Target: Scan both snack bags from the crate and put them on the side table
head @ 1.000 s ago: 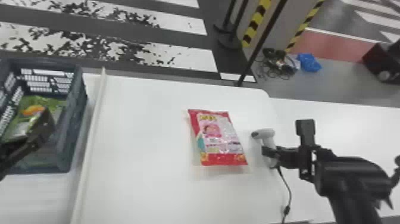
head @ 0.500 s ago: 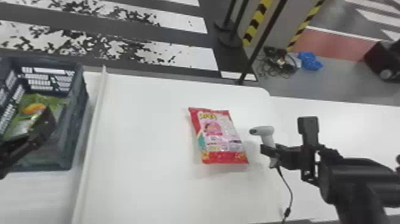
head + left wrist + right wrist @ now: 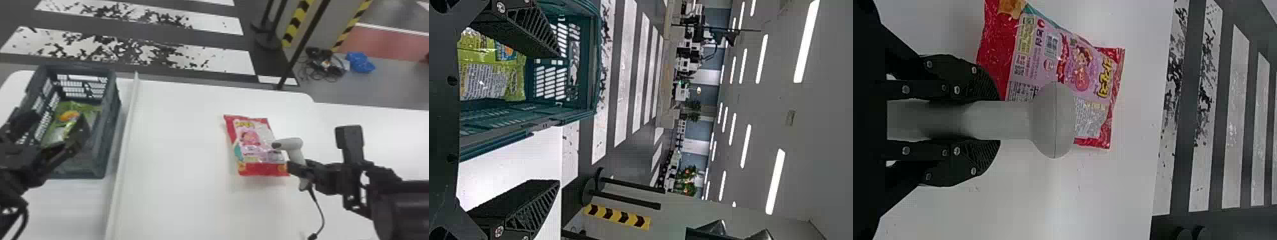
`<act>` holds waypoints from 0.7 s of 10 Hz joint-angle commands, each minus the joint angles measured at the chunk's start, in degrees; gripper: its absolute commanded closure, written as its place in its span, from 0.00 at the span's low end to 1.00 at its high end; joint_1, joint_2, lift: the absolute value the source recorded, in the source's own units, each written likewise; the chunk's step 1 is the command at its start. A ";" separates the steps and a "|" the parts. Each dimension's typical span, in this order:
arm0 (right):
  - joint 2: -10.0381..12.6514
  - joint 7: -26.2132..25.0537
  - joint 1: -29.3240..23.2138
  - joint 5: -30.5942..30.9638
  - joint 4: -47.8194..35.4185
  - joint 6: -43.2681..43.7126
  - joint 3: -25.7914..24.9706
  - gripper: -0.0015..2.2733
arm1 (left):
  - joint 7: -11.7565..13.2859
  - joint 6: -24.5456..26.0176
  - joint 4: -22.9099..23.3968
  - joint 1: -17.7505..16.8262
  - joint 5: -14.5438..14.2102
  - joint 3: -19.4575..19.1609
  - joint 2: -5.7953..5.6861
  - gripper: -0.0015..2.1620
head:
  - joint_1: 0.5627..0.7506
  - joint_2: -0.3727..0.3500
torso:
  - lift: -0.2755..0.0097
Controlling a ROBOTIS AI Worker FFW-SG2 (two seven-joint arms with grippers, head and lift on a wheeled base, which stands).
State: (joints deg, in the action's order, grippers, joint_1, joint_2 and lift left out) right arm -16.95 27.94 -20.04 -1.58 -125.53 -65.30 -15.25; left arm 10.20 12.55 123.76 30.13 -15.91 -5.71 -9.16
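Observation:
My right gripper [image 3: 300, 172] is shut on the grey-white scanner [image 3: 297, 150], whose head reaches over the right edge of the red and pink snack bag [image 3: 255, 143] lying on the table. In the right wrist view, the fingers of my right gripper [image 3: 990, 120] clasp the handle of the scanner [image 3: 1053, 120], with the pink bag [image 3: 1078, 75] beyond. A green snack bag [image 3: 67, 118] lies inside the dark crate [image 3: 110, 127]. My left gripper [image 3: 51, 137] is over the crate's near part; in the left wrist view, my left gripper [image 3: 556, 120] stands open, the green bag [image 3: 489, 67] beyond one finger.
A raised white strip [image 3: 126, 146] runs along the table [image 3: 178, 198] between crate and pink bag. The scanner's cable [image 3: 320, 210] hangs toward the near edge. Another white table surface [image 3: 392, 137] adjoins at the right. Dark stand poles [image 3: 303, 44] rise behind the table.
The scanner in my right gripper has moved left relative to the pink bag, its head now overlapping the bag's edge. The head view has shifted, showing more of the crate and left arm.

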 commanded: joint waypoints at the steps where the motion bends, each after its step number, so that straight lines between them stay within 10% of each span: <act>1: 0.25 0.01 -0.97 0.44 -2.87 -1.46 2.68 0.99 | 0.00 -0.11 -0.10 0.02 0.00 0.00 0.02 0.05 | 0.70 0.29 | 0.66; 7: 1.22 -0.34 2.19 5.98 -3.49 -4.62 11.47 0.99 | 0.08 -0.11 -0.28 0.02 0.00 0.00 0.11 0.05 | 0.70 0.44 | 0.66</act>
State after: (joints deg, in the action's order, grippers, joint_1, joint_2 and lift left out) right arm -15.84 27.64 -18.36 3.90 -129.22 -69.76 -4.37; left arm 10.28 12.37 123.51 30.15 -15.91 -5.69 -9.10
